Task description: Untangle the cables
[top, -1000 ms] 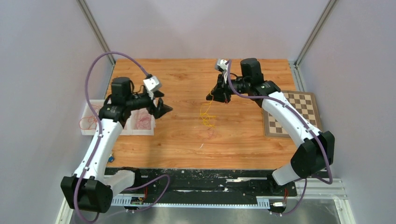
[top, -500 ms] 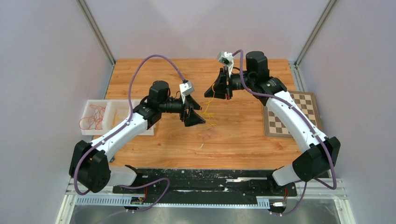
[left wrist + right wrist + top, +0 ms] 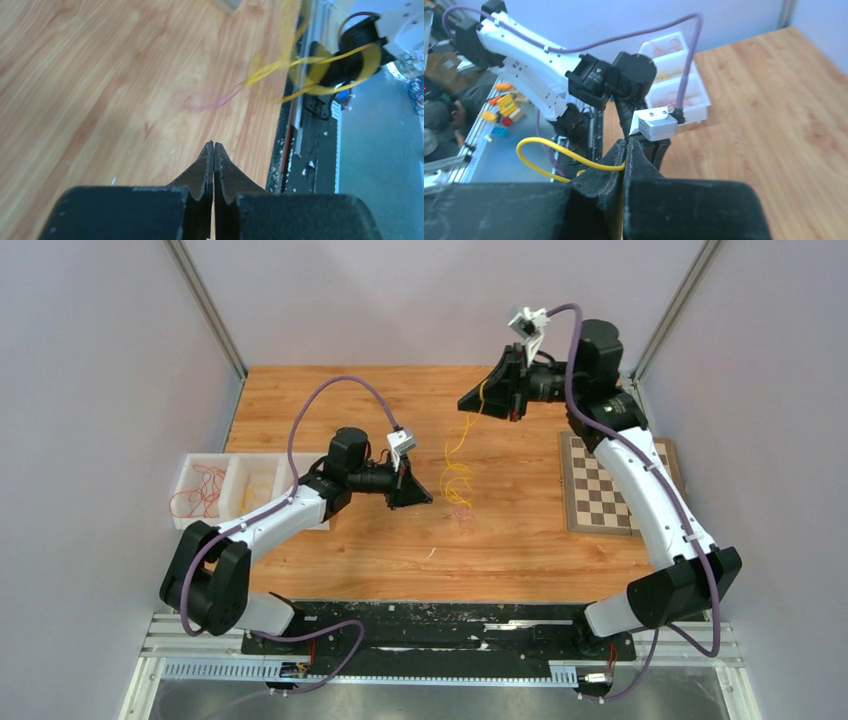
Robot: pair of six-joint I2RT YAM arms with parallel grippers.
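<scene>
My right pincer [image 3: 467, 403] is clamped tight on the yellow cable [image 3: 457, 477] and raised high at one o'clock, I reckon to draw the strand up off the pink cable [image 3: 210, 102] hanging from its lower end. My left pincer [image 3: 213, 146], pressed together and empty, reaches in low on a stretched arm, just at nine o'clock of the dangling loops.

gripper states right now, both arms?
Left gripper: closed, nothing in it.
Right gripper: closed on the yellow cable.
</scene>
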